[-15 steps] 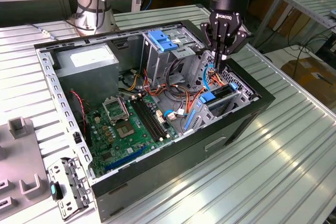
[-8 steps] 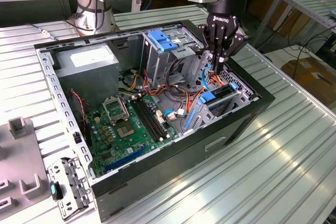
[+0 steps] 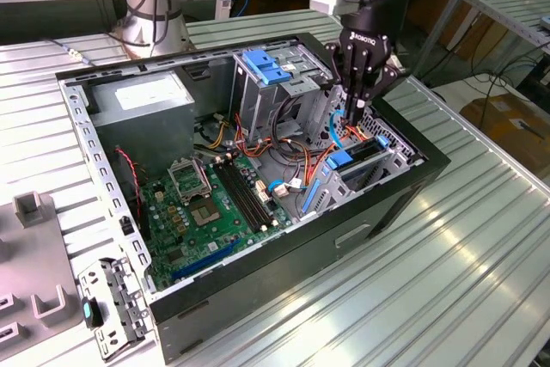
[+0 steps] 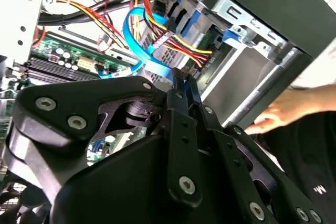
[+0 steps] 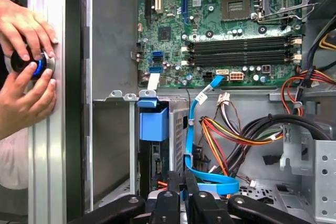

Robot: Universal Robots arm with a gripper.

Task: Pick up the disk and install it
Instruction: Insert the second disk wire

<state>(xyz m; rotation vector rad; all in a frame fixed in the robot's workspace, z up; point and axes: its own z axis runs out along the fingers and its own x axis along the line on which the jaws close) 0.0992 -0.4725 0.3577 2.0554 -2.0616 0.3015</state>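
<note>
the gripper (image 3: 355, 119) hangs inside the open computer case (image 3: 412, 186), just above the drive bay (image 3: 365, 165). its fingers (image 4: 185, 90) are pressed together with a blue cable between them. the disk (image 5: 153, 145) sits edge-up in that bay, its blue rail (image 5: 153, 120) showing. beside the case, a person's hands (image 5: 23, 72) hold a round knob (image 5: 32, 65).

The disk (image 3: 361, 157) stands on edge in the drive bay at the exterior view's right of the open computer case, its blue plastic handle (image 5: 153, 120) facing up, dark body (image 5: 156, 165) sunk between metal walls.
</note>
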